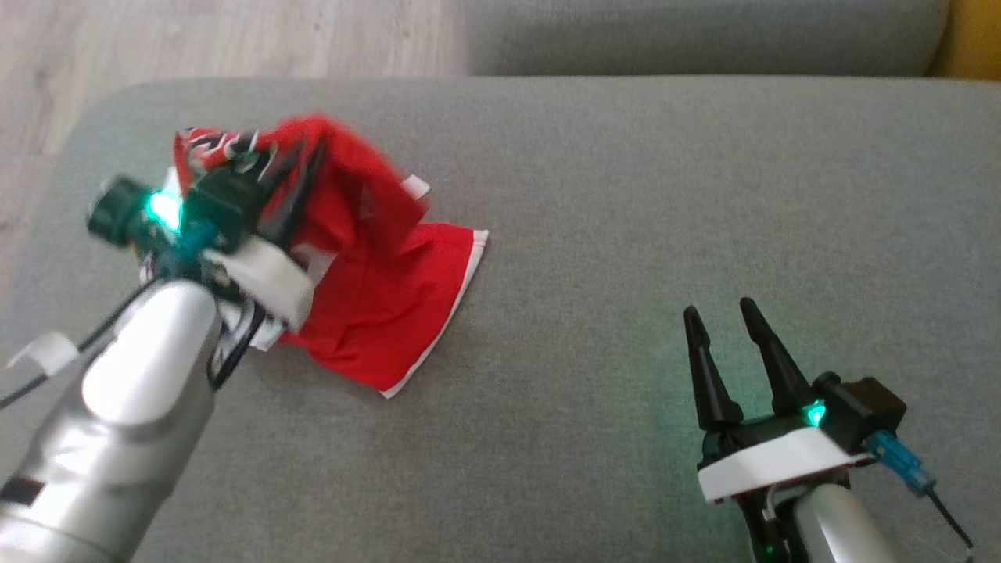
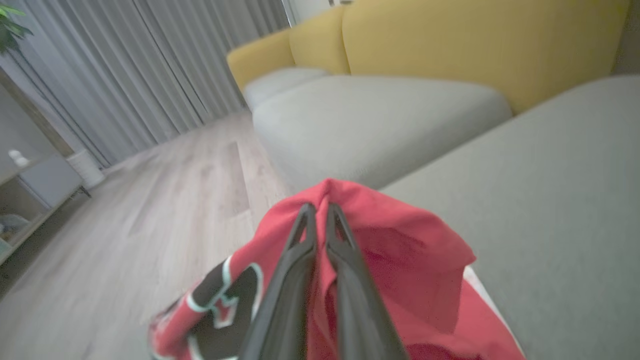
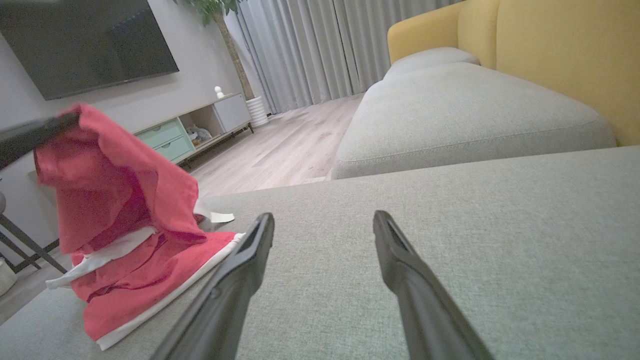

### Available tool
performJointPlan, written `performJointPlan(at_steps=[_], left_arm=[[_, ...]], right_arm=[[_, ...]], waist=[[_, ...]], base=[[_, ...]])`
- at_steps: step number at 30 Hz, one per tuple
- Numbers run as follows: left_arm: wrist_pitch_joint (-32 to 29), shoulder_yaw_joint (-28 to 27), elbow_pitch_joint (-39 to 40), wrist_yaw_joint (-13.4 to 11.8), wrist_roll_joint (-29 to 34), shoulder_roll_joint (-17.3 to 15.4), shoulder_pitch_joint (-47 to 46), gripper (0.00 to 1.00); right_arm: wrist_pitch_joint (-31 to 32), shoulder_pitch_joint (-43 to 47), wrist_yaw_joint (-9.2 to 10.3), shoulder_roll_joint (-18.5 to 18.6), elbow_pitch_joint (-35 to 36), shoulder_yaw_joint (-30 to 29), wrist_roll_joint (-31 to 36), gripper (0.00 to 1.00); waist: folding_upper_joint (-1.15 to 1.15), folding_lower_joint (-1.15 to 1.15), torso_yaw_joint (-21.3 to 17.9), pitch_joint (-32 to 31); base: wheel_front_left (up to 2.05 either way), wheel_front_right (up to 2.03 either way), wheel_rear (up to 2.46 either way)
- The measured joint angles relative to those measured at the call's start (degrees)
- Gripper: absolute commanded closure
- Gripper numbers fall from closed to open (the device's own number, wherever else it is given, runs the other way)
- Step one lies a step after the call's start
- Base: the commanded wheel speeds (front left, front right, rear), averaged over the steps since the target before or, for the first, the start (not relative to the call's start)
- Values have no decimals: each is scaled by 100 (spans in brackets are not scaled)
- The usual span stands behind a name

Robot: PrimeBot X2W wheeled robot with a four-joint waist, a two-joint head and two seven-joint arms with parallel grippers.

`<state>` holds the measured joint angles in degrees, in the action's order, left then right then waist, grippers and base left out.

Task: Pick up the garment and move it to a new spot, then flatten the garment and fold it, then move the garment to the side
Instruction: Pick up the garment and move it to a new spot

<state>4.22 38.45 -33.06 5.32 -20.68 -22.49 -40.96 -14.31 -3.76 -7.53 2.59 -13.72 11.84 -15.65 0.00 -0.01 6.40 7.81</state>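
The garment [image 1: 375,289] is red with white trim and a black and white print, on the left part of a grey sofa cushion [image 1: 626,234]. My left gripper [image 1: 301,164] is shut on a fold of the garment [image 2: 400,255] and holds that part lifted, while the lower hem still lies on the cushion. In the right wrist view the raised garment [image 3: 120,220] hangs at the left, its top pinched by the left fingers [image 3: 35,132]. My right gripper [image 1: 723,309] stands open above bare cushion at the lower right, nothing between its fingers [image 3: 250,260].
The cushion's left edge drops to a wooden floor [image 1: 156,39]. A second grey cushion [image 2: 370,125] and yellow backrests [image 2: 475,45] lie beyond. A TV cabinet [image 3: 200,130], curtains [image 3: 320,45] and a plant stand across the room.
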Motion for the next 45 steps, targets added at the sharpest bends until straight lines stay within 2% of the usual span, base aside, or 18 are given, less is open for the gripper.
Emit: performJointPlan(at_steps=[6, 12, 18, 23, 30, 34, 35, 41, 42, 43, 44, 45], left_arm=[[493, -366, 970, -204, -208, 97, -248, 100], [149, -268, 1635, -224, -269, 172, -277, 100], [-90, -67, 2198, -230, -354, 460, -292, 100], [-174, 96, 2632, -280, -355, 806, -507, 100], [-413, 305, 2543, -255, -455, 1199, -917, 100], [-421, 412, 2073, -175, -397, 1237, -1165, 100], [-421, 412, 2073, -175, -397, 1237, -1165, 100], [-292, 425, 1120, -71, -347, 1315, -1567, 100], [-250, 443, 965, -54, -346, 1363, -1633, 81], [-193, 450, 810, -29, -346, 1419, -1693, 6], [-120, 469, 659, -21, -345, 1473, -1752, 0], [-55, 488, 513, -18, -345, 1522, -1809, 0]], right_arm=[[0, 158, 0, 0, -5, 11, -45, 0], [0, 211, 0, -1, -45, 1, -247, 0], [0, 191, 0, -1, 3, -62, -458, 0], [0, 57, 0, -1, 71, -124, -573, 0], [-2, -82, 0, 1, 255, -7, -779, 0], [-4, -219, 0, 0, 465, 177, -970, 0], [-4, -219, 0, 0, 465, 177, -970, 0], [-5, -300, 0, 3, 728, 570, -1199, 0], [-5, -301, 0, 3, 751, 622, -1218, 0], [-5, -301, 0, 3, 767, 671, -1220, 0], [-5, -300, 0, 3, 784, 722, -1229, 0], [-5, -300, 0, 3, 801, 773, -1248, 0]], waist=[[0, 0, 57, -295], [0, 0, 14, -392], [0, 0, -298, -412], [0, 1, -817, -368], [0, 1, -1642, -222], [0, 1, -2172, -58], [0, 1, -2172, -58], [0, 1, -2911, 296], [0, 1, -3012, 359], [0, 2, -3107, 422], [0, 2, -3199, 485], [0, 2, -3284, 542]], base=[[0, 0, 0], [0, 0, 0], [0, 0, 0], [0, 0, 0], [0, 0, 0], [0, 0, 0], [0, 0, 0], [0, 0, 0], [0, 0, 0], [0, 0, 0], [0, 0, 0], [0, 0, 0]])
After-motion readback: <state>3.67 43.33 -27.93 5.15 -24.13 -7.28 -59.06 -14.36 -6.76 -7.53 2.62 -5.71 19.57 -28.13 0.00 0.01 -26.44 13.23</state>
